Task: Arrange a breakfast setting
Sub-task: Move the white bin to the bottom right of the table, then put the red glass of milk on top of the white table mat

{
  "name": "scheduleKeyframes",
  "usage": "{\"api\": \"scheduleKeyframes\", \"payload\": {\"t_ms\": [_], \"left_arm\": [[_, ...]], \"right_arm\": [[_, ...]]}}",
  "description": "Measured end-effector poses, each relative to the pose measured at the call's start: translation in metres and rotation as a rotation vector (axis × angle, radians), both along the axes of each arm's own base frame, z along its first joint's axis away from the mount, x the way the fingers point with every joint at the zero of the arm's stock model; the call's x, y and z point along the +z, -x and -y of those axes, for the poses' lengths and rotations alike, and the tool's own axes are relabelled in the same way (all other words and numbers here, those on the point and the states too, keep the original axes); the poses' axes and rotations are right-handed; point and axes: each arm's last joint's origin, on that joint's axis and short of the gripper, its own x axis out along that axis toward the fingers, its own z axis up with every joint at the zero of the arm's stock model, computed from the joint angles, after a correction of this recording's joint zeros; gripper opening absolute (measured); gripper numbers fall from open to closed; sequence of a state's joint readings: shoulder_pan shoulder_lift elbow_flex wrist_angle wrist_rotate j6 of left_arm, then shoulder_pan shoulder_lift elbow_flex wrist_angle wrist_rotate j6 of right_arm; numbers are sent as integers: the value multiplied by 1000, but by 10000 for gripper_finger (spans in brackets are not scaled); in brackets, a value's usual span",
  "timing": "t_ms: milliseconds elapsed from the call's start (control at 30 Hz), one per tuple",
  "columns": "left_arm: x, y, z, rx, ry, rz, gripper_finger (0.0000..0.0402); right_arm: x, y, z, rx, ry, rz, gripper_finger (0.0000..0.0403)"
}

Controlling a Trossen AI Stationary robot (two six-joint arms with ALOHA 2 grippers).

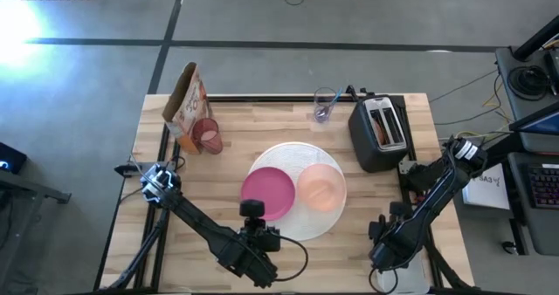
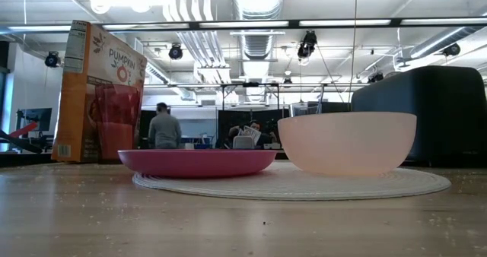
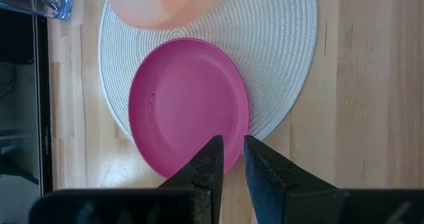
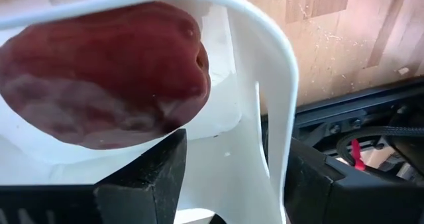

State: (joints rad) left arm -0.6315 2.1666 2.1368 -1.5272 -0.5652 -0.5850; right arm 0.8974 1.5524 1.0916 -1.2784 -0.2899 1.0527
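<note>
Wooden bench point(image 1: 218, 138) carried white woven placemat mid-bench, magenta plate point(image 1: 268, 193) and peach bowl point(image 1: 320, 188) on it. Left gripper point(image 3: 228, 159) hung nearly closed, empty, over magenta plate's rim. Right gripper point(image 4: 225, 184) half open astride white tub point(image 4: 265, 85) wall at the front right corner.

From my remote station I find one legible marking: the word "PUMPKIN" printed in white capitals on the orange front face of the cereal box point(image 2: 99, 93) standing on the counter point(image 2: 243, 219), read in the low view. The pale side panel of that box carries fine print, too small to read. In the high view the box's point(image 1: 188, 103) graphics cannot be made out. The white sheet by the right arm there carries only partly legible lettering.
</note>
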Motion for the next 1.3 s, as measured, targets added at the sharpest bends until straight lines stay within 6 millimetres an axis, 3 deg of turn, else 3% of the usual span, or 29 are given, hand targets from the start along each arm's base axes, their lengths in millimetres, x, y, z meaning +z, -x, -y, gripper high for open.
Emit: {"api": "scheduleKeyframes", "payload": {"t_ms": [467,800,1033,1300], "left_arm": [[0,2,3,-9,0,1,43],[0,4,6,-7,3,4,42],[0,4,5,15,0,18,43],[7,10,-1,7,-47,18,42]], "right_arm": [[0,6,4,122,-24,-16,178],[2,15,-4,178,34,119,178],[17,30,-5,116,46,206,178],[48,39,13,-41,35,424,178]]}}
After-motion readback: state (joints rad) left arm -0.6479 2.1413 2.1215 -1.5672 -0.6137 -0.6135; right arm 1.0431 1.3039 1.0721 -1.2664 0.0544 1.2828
